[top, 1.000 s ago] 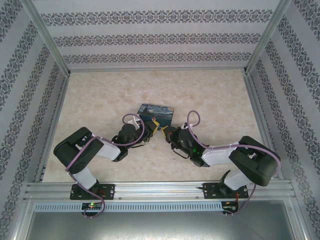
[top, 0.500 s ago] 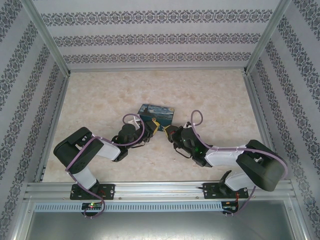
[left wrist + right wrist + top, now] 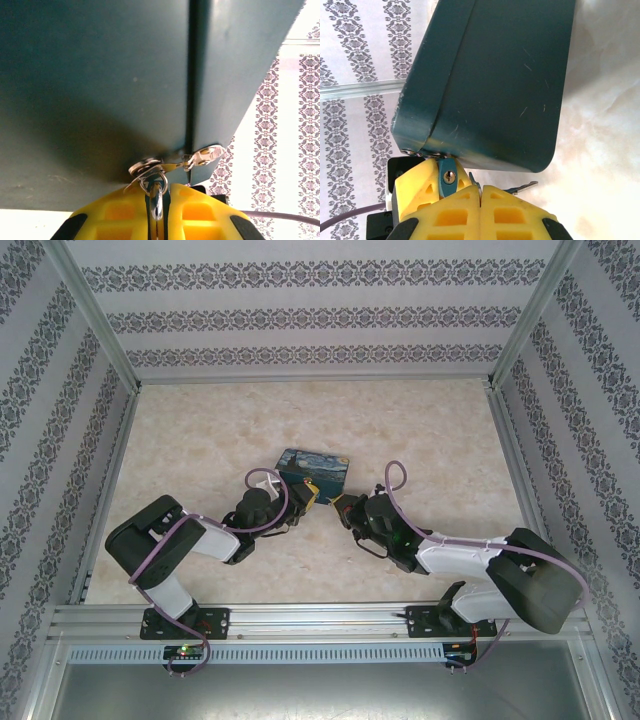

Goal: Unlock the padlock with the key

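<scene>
1. The left jaws are clamped on the padlock (image 3: 449, 176). Its blue body, keyhole showing, sits against the near side of the painted box (image 3: 313, 468), and its silvery shackle (image 3: 156, 197) sits between the yellow fingers (image 3: 120, 215) at the box's hasp (image 3: 202, 156).
2. The right jaws are closed on the key (image 3: 522, 187), which lies just beside the padlock and outside the keyhole.
3. Since a second ago the right arm (image 3: 530, 585) has swung its elbow outward and nearer the front rail, drawing its jaws slightly back.
4. The left arm (image 3: 160, 540) and the box have stayed put on the surface (image 3: 400, 430).
</scene>
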You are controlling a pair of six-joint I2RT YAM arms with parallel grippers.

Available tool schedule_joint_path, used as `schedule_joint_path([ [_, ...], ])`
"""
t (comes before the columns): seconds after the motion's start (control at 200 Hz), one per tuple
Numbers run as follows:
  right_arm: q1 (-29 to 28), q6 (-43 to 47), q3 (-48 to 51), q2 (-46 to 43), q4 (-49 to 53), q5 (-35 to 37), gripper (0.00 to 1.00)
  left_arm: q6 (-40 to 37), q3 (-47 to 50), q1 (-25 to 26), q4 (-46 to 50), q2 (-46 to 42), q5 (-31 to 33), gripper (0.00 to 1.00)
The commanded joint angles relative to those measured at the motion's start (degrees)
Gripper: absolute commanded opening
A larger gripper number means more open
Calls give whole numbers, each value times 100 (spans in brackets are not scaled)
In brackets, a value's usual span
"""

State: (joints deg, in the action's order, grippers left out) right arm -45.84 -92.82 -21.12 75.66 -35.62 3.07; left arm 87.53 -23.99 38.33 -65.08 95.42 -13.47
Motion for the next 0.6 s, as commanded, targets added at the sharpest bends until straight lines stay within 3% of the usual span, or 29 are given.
schedule_joint_path([
  [0.0,23,167,-205,87,-23,-105,0,3,12,87,-198,-221,-94,0],
  [0.595,32,195,-533,301,-26,-196,0,-11,33,87,-194,-219,-113,0],
])
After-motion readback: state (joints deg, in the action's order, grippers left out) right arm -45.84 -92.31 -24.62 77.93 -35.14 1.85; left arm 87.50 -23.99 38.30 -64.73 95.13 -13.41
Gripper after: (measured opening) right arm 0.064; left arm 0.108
